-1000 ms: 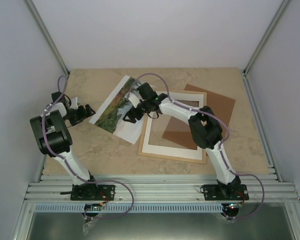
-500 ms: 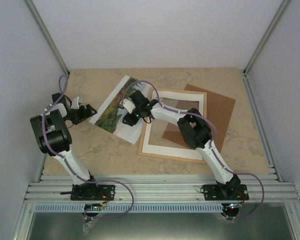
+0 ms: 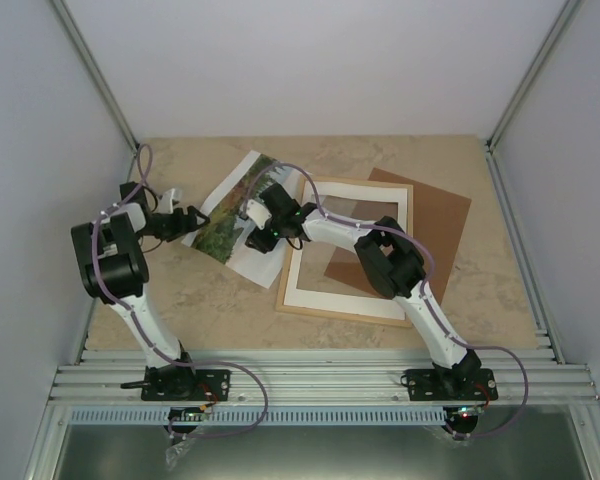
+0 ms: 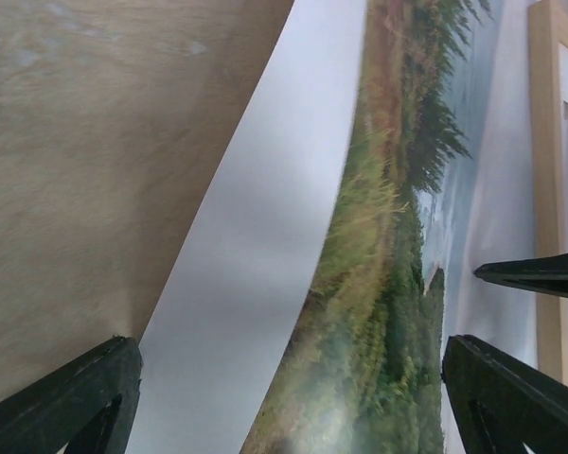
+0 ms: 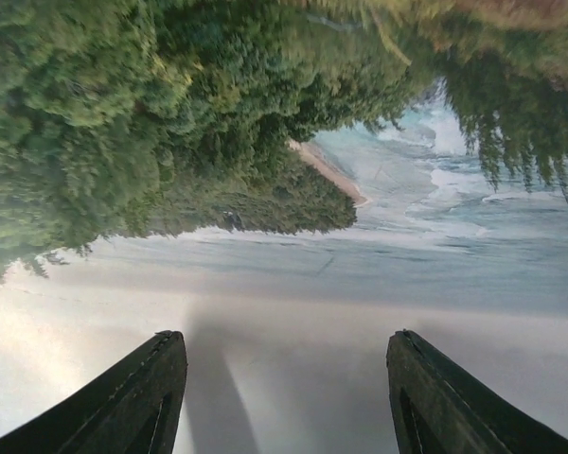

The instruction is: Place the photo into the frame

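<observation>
The photo (image 3: 228,205), a landscape print with green trees and pale water, lies flat on the table left of the frame (image 3: 342,316), and its right part overlaps the frame's left slat. My left gripper (image 3: 193,217) is open at the photo's left edge. In the left wrist view its fingers (image 4: 66,402) straddle the print (image 4: 388,312) and a white band beside it. My right gripper (image 3: 257,232) is open, low over the photo's right part. In the right wrist view (image 5: 284,397) the print (image 5: 265,189) fills the picture. Neither gripper holds anything.
A white mat border (image 3: 330,298) lies inside the frame. A brown fibreboard backing panel (image 3: 430,215) lies behind and to the right of it. The frame's wooden slat (image 4: 546,142) shows at the right of the left wrist view. Grey walls close in the table.
My left gripper has moved right, up to the photo's left edge. My right gripper has moved down, low over the photo.
</observation>
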Controlling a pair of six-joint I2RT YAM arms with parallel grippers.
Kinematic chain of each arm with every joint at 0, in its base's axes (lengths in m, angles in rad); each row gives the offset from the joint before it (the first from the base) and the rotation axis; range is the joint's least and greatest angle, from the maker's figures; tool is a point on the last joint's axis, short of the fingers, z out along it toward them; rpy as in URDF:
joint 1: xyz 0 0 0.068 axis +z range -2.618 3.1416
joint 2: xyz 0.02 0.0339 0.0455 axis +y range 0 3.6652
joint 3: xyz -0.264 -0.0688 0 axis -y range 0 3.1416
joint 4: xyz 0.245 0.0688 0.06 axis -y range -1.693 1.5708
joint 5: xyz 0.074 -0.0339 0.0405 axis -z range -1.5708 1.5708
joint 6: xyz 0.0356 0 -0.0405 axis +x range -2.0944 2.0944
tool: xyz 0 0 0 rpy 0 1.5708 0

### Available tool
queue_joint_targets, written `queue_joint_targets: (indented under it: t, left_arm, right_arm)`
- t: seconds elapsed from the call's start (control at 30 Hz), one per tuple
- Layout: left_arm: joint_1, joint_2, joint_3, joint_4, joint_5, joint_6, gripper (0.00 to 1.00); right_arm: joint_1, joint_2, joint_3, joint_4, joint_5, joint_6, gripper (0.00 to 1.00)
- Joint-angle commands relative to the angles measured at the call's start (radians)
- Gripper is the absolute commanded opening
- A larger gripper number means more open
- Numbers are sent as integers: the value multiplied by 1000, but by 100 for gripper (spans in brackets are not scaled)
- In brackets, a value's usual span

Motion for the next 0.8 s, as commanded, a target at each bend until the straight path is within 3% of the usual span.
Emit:
queue_joint_targets:
  t: [0.0, 0.3, 0.43, 0.77]
  left_arm:
    - [-56, 134, -87, -185, -37, -19, 90]
    - [-56, 81, -123, -201, 138, 15, 93]
    - [-58, 53, -153, -190, 146, 19, 94]
    - [-62, -24, -167, -149, 130, -10, 72]
  right_arm:
    - [8, 63, -77, -92, 10, 1, 59]
    - [5, 57, -102, -82, -12, 7, 57]
    - [5, 51, -109, -77, -14, 8, 56]
    - [5, 15, -111, -61, -55, 10, 61]
